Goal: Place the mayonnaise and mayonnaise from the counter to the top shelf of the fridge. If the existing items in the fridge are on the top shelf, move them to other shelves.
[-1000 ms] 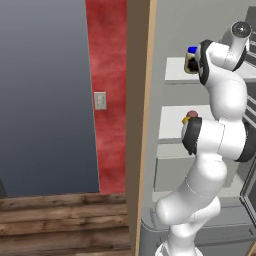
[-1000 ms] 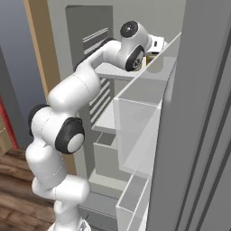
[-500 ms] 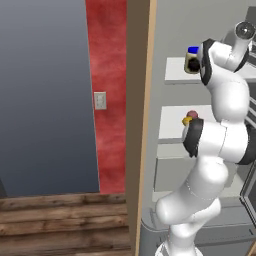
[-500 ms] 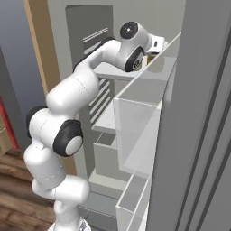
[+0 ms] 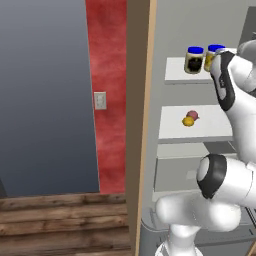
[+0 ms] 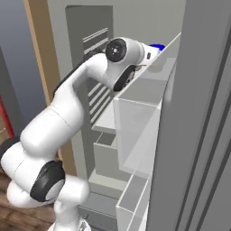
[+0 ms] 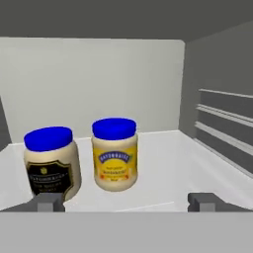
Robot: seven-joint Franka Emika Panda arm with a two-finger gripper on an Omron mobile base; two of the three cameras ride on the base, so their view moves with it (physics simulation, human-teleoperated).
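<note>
Both mayonnaise jars stand upright on the top shelf point(image 7: 163, 168) of the fridge point(image 5: 200, 30): the dark-labelled jar point(image 7: 51, 162) just beside the yellow-labelled jar point(image 7: 115, 153), apart but close. The red fruit point(image 5: 193, 115) and orange fruit point(image 5: 187, 121) lie on the shelf below. The pincer point(image 7: 123, 201) hangs in front of the jars, spread wide and holding nothing. The placing looks finished, though the shelf edge is hard to judge here. The risk now is a careless withdrawal: an arm swing could clip a jar and tip it off.
</note>
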